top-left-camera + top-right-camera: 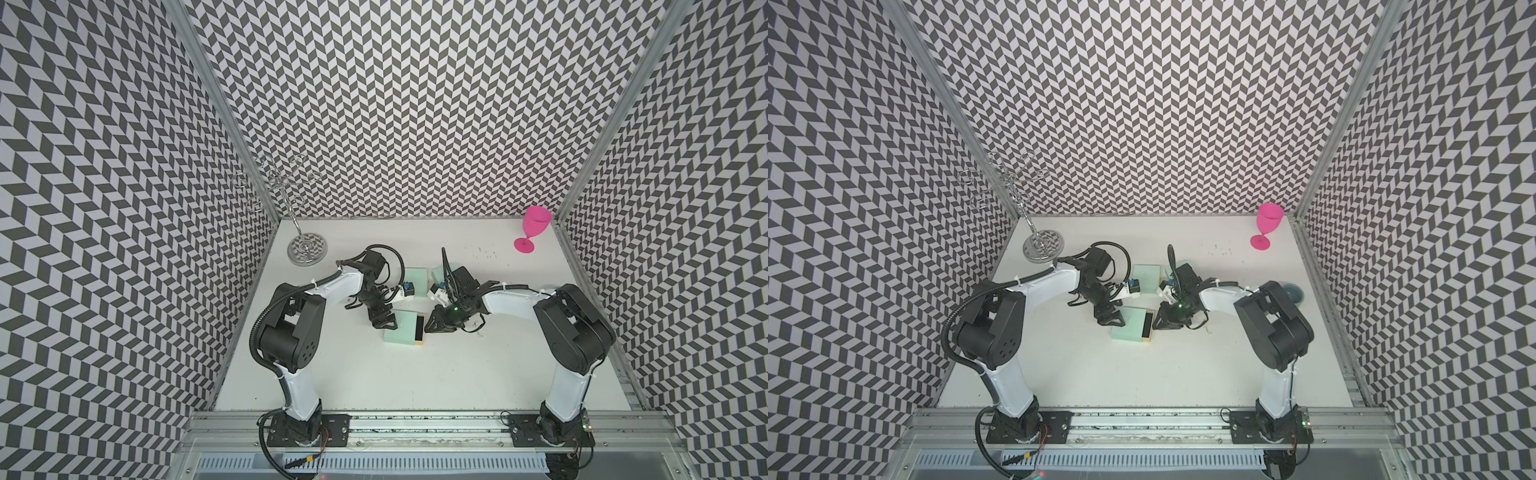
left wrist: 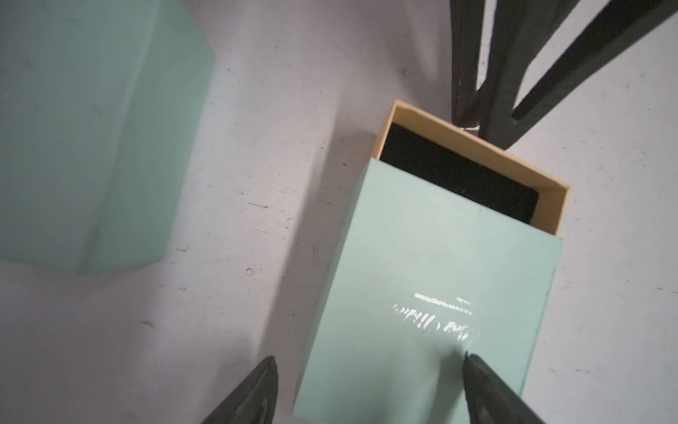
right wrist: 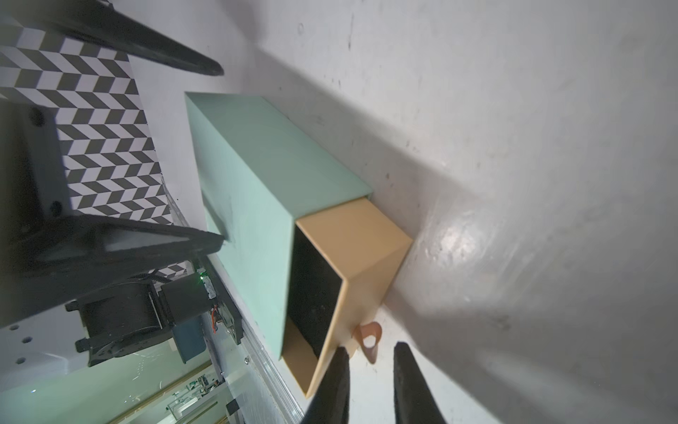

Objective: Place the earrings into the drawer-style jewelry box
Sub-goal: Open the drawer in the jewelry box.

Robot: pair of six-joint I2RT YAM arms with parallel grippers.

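- Overhead, the jewelry box (image 1: 401,332) lies between left gripper (image 1: 385,325) and right gripper (image 1: 427,329); one earring (image 1: 481,335) (tiny) rests on the table (image 1: 374,374) behind the right one.
- Left wrist: fingers (image 2: 488,389) wide apart, one tip on the sleeve (image 2: 422,275), holding nothing.
- Right wrist: fingers (image 3: 337,381) slightly parted, flanking the pull tab (image 3: 368,337), unclamped.

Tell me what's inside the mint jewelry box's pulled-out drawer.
The exposed part of the drawer shows only a black lining pad, with no earring visible on it. The rest is covered by the mint sleeve and cannot be seen.
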